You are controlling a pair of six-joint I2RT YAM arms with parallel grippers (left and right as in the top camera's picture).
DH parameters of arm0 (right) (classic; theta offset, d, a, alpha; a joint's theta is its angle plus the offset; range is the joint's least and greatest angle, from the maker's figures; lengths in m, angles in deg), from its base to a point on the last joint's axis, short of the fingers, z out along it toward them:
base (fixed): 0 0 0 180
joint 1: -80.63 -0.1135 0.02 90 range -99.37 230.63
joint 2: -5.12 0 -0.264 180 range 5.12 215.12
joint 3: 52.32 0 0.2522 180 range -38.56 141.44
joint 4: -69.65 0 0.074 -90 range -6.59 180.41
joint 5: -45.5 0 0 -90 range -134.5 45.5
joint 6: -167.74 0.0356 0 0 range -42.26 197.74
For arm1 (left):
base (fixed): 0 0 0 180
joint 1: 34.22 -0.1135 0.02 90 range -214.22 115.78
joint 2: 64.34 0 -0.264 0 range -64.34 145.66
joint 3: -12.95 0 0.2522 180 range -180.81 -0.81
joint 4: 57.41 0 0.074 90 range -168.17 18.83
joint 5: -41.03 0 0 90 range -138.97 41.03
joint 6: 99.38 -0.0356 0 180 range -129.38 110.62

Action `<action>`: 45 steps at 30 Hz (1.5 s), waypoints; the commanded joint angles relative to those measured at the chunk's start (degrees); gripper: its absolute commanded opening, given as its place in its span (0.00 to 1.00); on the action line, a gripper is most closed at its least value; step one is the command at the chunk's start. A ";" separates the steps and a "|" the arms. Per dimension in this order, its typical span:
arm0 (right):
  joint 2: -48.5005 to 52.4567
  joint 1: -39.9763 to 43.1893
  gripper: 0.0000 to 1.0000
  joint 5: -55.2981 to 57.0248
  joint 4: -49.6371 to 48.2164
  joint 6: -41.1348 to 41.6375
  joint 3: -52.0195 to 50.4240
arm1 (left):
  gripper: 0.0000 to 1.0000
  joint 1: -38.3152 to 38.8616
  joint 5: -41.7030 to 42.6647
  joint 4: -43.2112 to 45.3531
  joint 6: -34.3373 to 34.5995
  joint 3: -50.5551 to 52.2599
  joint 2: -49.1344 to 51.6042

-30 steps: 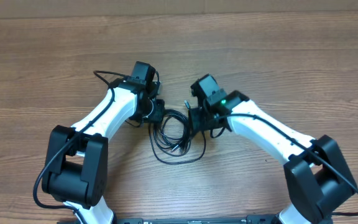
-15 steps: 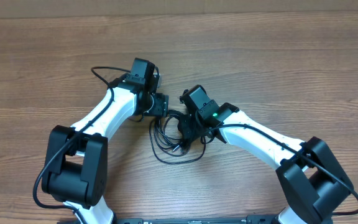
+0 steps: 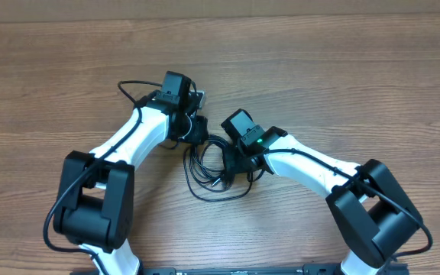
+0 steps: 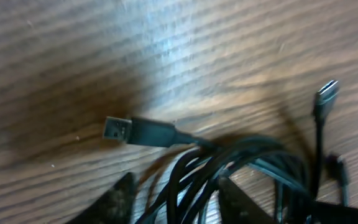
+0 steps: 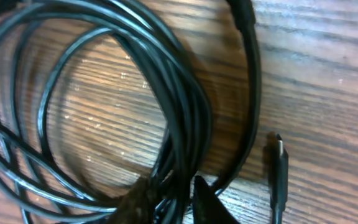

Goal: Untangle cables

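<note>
Cables point(image 3: 214, 169) bunched as before, right gripper point(image 5: 169, 198) now nearer, closing on strands.

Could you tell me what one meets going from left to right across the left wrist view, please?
USB-A plug → bundle of black cables → small upright plug. The gripper's fingers sit at the bottom edge, on either side of the bundle.

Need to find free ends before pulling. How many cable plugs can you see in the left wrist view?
3. A USB-A plug lies left on the wood, a slim plug points up at right, and a small one sits below it. The bundle may hide more.
</note>
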 commanded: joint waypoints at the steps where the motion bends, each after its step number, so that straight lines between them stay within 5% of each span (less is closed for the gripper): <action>1: 0.59 -0.15 0.15 0.07 -0.09 1.36 -0.26 | 0.34 0.52 0.74 -1.25 -1.09 -0.35 2.34; 6: 0.59 -0.15 0.04 0.09 -0.07 1.53 -0.26 | 0.29 0.68 0.72 -3.56 -1.14 -0.35 4.76; 9: 0.59 -0.09 0.04 4.15 1.60 4.11 -0.26 | 0.04 0.68 -0.66 -5.03 -2.36 -0.35 5.22; 16: 0.59 5.29 0.04 20.50 11.80 16.76 -0.24 | 0.04 -5.79 -4.20 -8.26 4.81 -0.52 3.76; 26: 0.57 17.27 0.04 19.65 13.66 15.67 0.57 | 0.04 -13.73 -0.42 -12.57 6.10 -0.50 2.80; 27: 0.46 18.25 0.04 14.36 13.62 10.47 1.81 | 0.04 -13.75 3.08 -12.81 5.11 -0.50 2.80; 32: -0.26 17.00 0.32 -2.82 13.86 -1.36 6.69 | 0.04 -11.74 14.36 -10.60 2.58 -0.50 2.80; 37: -1.07 12.63 0.59 -11.63 13.14 -6.84 8.94 | 0.04 -8.50 10.47 -9.53 2.62 -0.50 2.80; 45: -0.63 5.92 0.55 -6.58 11.17 -9.42 8.76 | 0.04 -7.78 11.02 -9.51 2.08 -0.50 2.80</action>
